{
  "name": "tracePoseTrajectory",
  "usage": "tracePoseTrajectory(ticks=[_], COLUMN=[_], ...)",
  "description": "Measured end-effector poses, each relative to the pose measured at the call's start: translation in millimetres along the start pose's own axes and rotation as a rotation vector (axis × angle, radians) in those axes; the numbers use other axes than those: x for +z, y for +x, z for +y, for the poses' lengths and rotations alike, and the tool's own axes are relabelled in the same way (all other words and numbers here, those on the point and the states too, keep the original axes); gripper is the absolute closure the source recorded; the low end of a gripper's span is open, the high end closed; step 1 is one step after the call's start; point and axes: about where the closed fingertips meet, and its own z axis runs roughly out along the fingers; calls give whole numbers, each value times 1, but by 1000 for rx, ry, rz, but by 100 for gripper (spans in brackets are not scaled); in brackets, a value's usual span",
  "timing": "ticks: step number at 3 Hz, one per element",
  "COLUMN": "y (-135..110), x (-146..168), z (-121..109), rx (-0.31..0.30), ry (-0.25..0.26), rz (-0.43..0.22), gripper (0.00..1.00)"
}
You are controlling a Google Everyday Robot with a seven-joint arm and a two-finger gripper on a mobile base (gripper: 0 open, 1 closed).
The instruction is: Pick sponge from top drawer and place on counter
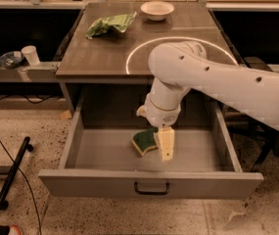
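Note:
The sponge (144, 141), dark green over yellow foam, lies on the floor of the open top drawer (151, 182), near its middle. My gripper (159, 143) reaches down into the drawer from the white arm and is open. One cream finger (166, 143) stands against the sponge's right edge, and the other sticks out to the left of the wrist, above the sponge. The sponge rests on the drawer floor, not lifted. The counter (104, 53) with its white arc is directly above the drawer.
A light-green wrinkly bag (110, 24) and a white bowl (157, 10) sit at the back of the counter. A low shelf at the left holds a white cup (30, 54) and dishes. A black bar (12, 173) lies on the floor at the left.

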Motion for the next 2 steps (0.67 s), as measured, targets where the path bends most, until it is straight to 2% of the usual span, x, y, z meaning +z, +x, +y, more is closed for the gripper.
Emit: tracePoseTrajectory(ticks=[1, 2], y=[5, 15], x=[6, 20], z=[-13, -29], rx=[-151, -302], ry=[57, 42], rz=[104, 192], gripper=[0, 0])
